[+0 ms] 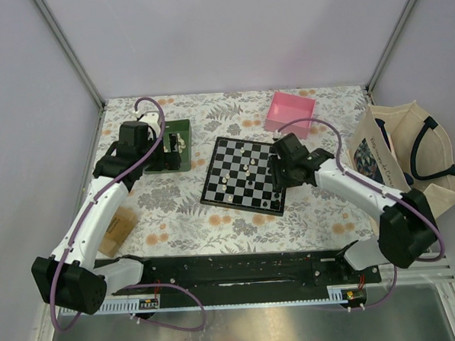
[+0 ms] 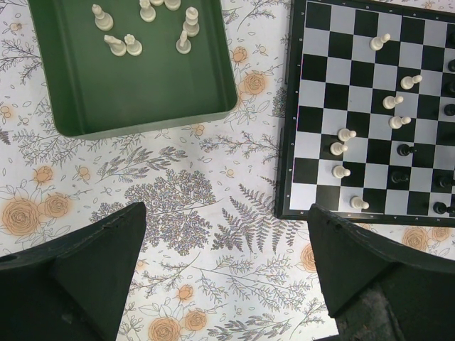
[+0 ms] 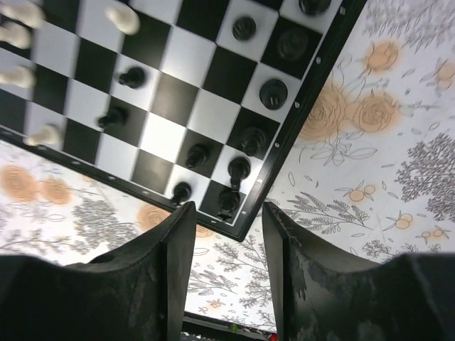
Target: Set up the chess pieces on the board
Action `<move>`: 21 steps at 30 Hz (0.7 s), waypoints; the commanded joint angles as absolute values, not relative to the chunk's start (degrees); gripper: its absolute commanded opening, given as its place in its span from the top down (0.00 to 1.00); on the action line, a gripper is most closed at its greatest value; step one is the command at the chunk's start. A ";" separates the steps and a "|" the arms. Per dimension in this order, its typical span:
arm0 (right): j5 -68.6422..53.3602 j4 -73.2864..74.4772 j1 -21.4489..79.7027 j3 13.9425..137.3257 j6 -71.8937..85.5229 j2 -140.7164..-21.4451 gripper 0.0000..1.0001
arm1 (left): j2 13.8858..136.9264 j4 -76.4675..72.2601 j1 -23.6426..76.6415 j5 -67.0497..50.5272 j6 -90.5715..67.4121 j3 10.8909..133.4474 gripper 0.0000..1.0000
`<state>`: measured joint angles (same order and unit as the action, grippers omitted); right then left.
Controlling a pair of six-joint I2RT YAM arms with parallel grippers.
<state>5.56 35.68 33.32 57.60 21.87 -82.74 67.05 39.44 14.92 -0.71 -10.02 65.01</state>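
Right tool [image 3: 227, 207]: fingers parted, nothing between them, low over one corner of the board [image 3: 163, 135]. A black piece [image 3: 229, 201] stands just beyond the tips.

Left tool [image 2: 226, 207]: spread wide and empty, above the worktop [image 2: 213, 234] between tray [image 2: 142, 99] and board.

Step in hand, as judged: leaving a black piece set on its corner square. It is best done by rising straight up with the fingers spread until clear of the heads, since neighbours stand close on both sides.

Board: flat and chequered, with a thin black border dotted pale, mid-worktop between the arms.

Black pieces [image 3: 239, 169]: small and dark, gathered in the squares along the right tool's edge, some off-centre.

White pieces [image 2: 395, 122]: cream, loosely strewn across the middle files and not yet in ranks.

More whites [image 2: 114, 44] wait in the green tray, just beside the board.

Pink box [image 1: 289, 112]: beyond the board's far corner.
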 commanded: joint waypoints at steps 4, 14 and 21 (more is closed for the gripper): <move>0.37 33.58 33.05 63.98 19.34 -80.49 0.47 | 66.27 38.41 14.94 -0.61 -9.84 66.62 0.01; -3.08 31.55 36.38 73.56 20.74 -95.61 0.50 | 65.65 38.41 14.94 -0.35 -9.93 66.18 0.01; -2.20 31.02 37.53 77.16 21.71 -102.56 0.54 | 65.57 38.41 15.03 -0.18 -9.76 66.36 0.01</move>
<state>-2.63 31.90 36.62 73.01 20.84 -100.38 66.94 39.46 14.92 -0.67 -10.07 65.01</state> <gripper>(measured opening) 0.473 0.988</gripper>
